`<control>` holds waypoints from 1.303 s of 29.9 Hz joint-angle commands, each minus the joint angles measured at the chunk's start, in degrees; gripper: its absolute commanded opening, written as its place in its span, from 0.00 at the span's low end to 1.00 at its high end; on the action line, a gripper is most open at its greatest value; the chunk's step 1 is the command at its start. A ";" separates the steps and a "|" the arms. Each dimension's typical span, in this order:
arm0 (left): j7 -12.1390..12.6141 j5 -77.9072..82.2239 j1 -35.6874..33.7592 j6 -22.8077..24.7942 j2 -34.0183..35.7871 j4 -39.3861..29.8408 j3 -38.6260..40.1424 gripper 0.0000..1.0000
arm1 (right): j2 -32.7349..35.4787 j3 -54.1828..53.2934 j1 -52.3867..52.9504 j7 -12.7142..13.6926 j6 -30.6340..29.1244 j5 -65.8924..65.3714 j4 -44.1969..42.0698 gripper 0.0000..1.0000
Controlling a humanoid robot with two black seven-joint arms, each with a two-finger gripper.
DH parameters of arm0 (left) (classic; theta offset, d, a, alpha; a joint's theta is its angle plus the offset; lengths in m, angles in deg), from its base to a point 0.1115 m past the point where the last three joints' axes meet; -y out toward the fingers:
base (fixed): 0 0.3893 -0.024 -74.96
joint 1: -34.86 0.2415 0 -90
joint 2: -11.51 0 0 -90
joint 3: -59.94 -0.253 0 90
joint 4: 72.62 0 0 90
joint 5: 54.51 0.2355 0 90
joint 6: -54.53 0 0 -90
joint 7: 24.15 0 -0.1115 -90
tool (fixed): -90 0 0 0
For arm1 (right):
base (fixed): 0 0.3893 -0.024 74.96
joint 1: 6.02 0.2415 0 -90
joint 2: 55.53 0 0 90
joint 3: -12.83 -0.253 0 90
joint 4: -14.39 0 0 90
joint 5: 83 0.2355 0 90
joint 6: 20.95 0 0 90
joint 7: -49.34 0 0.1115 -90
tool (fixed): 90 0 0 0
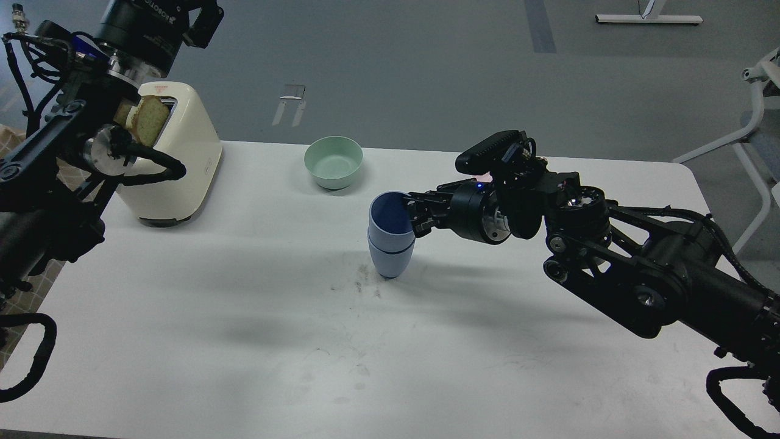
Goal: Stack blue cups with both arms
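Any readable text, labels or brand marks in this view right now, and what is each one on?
"ROBOTIC…", white letters seen upside down and cut off by other parts, on the left arm's black wrist housing.
A small reddish mark on top of the cream toaster: too small to read.
A small mark on the toaster's end face: too small to read.
Nothing on the blue cups or the mint-green bowl.
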 commanded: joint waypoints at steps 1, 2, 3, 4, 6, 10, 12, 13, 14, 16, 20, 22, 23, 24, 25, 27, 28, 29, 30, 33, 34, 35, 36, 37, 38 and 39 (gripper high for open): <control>0.00 0.00 0.08 0.08 -0.01 0.00 -0.11 0.98 | -0.01 0.00 -0.07 0.03 0.00 0.00 -0.40 0.23; 0.00 0.00 0.08 0.08 -0.01 -0.09 -0.11 0.98 | -0.10 0.00 -0.07 -0.06 0.00 0.00 -0.40 0.25; 0.00 0.00 0.08 0.08 -0.01 -0.09 -0.11 0.98 | -0.36 0.00 -0.07 0.03 0.00 0.00 -0.31 0.29; 0.00 0.00 0.08 0.08 -0.01 0.00 -0.11 0.98 | -0.45 -0.08 -0.07 0.03 0.00 0.08 -0.40 0.30; 0.00 0.00 0.08 0.08 -0.01 0.00 -0.11 0.98 | -0.62 -0.17 0.02 0.03 0.00 0.00 -0.40 0.34; 0.00 0.00 0.08 0.08 -0.01 -0.09 -0.11 0.98 | -0.62 -0.43 0.02 -0.06 0.00 0.08 -0.40 0.36; 0.00 0.00 0.08 0.08 -0.01 -0.09 -0.11 0.98 | -0.62 -0.52 0.02 0.03 0.00 0.08 -0.40 0.41; 0.00 0.00 0.08 0.08 -0.01 -0.09 -0.11 0.98 | -0.54 -0.70 0.10 0.03 0.00 0.08 -0.40 0.48; 0.00 0.00 0.08 0.08 -0.01 -0.09 -0.11 0.98 | -0.62 -1.48 0.11 0.03 0.00 0.34 -0.31 0.54; 0.00 0.00 0.08 0.08 -0.01 -0.09 -0.11 0.98 | -0.62 -2.80 0.11 0.03 0.00 0.78 -0.05 0.64; 0.00 0.00 0.08 0.17 0.08 -0.18 -0.11 0.98 | -2.29 -12.62 0.19 -0.06 0.00 1.14 -0.31 1.00; 0.00 -0.09 0.17 0.52 0.08 -0.18 -0.02 0.98 | -2.56 -17.80 0.11 -0.06 0.00 1.14 -0.23 1.00; 0.00 -0.09 0.25 0.69 0.08 -0.18 -0.02 0.98 | -2.56 -19.75 0.11 -0.06 0.00 1.14 -0.23 1.00; 0.00 -0.09 0.34 0.70 0.08 -0.18 0.06 0.98 | -2.56 -21.77 0.02 -0.14 0.00 1.22 -0.23 1.00; 0.00 -0.09 0.34 0.78 0.08 -0.18 -0.02 0.98 | -2.73 -26.49 -0.07 -0.06 0.00 1.75 -0.23 1.00; 0.00 -0.09 0.43 0.87 -0.09 -0.18 -0.20 0.98 | -3.52 -34.22 -0.07 0.03 0.00 5.07 -0.92 1.00; 0.00 -0.09 0.43 0.87 -0.18 0.08 -0.37 0.98 | -3.70 -38.88 0.02 0.03 0.00 8.57 -2.58 1.00; 0.00 -0.09 0.52 0.87 -0.18 0.09 -0.55 0.98 | -3.70 -40.67 0.19 0.03 0.00 10.52 -3.56 1.00; 0.00 -0.09 0.52 0.87 -0.18 0.17 -0.64 0.98 | -3.61 -42.17 0.28 0.12 0.00 12.28 -4.52 1.00; 0.00 -0.09 0.78 0.87 -0.71 0.53 -0.64 0.98 | -1.52 -48.66 0.28 0.03 0.00 17.64 -7.42 1.00; 0.00 -0.09 0.87 0.87 -1.06 0.53 -0.64 0.98 | 0.24 -51.47 0.02 0.03 0.00 18.97 -8.30 1.00; 0.00 -0.09 0.87 0.87 -1.24 0.53 -0.64 0.98 | 0.69 -52.89 -0.07 0.03 0.00 19.76 -8.66 1.00; 0.00 -0.09 0.87 0.87 -1.41 0.53 -0.64 0.98 | 1.04 -54.12 -0.24 0.03 0.00 20.81 -9.10 1.00; 0.23 -0.17 0.87 0.87 -1.93 0.53 -0.38 0.98 | 1.48 -56.40 -0.68 0.03 0.00 23.44 -9.97 1.00; 0.92 -0.17 0.87 0.87 -2.03 0.53 -0.11 0.98 | 1.66 -57.47 -1.03 0.03 0.00 25.11 -10.68 1.00; 1.71 -0.17 0.87 0.87 -2.29 0.53 0.06 0.98 | 2.10 -59.30 -1.65 0.03 0.00 28.96 -12.25 1.00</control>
